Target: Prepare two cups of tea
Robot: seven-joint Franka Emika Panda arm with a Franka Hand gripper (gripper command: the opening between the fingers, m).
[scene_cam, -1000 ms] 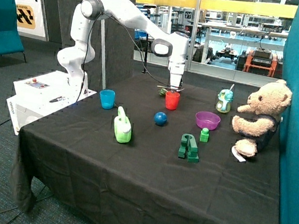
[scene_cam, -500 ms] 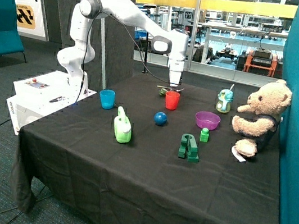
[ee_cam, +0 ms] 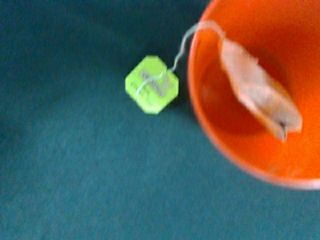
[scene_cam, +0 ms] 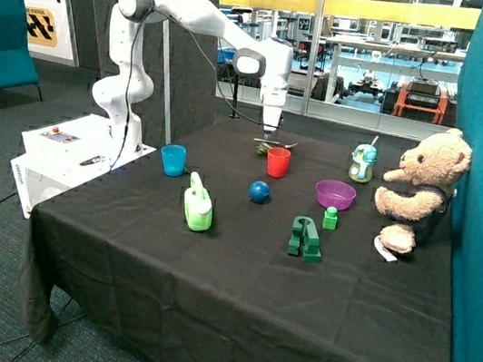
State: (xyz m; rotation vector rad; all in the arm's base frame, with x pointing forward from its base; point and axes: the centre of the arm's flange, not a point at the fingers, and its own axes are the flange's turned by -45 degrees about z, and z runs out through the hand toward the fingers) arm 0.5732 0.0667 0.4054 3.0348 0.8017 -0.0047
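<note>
On the black-clothed table [scene_cam: 236, 272], the white tea bag [ee_cam: 260, 90] lies inside the red plastic tumbler [scene_cam: 277, 162], off to one side of the gripper [scene_cam: 268, 132]; its finger state cannot be told; the light blue plastic tumbler [scene_cam: 172, 160] stands well apart, seemingly unfilled

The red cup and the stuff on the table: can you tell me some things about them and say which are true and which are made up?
1. A tea bag lies inside the red cup. True.
2. Its tag is inside the cup too. False: it hangs outside on the string.
3. The gripper is holding the blue ball. False: it hangs above the table near the red cup; the ball sits on the cloth.
4. The light blue cup stands upright. True.
5. The teddy bear sits beside the purple bowl. True.
</note>
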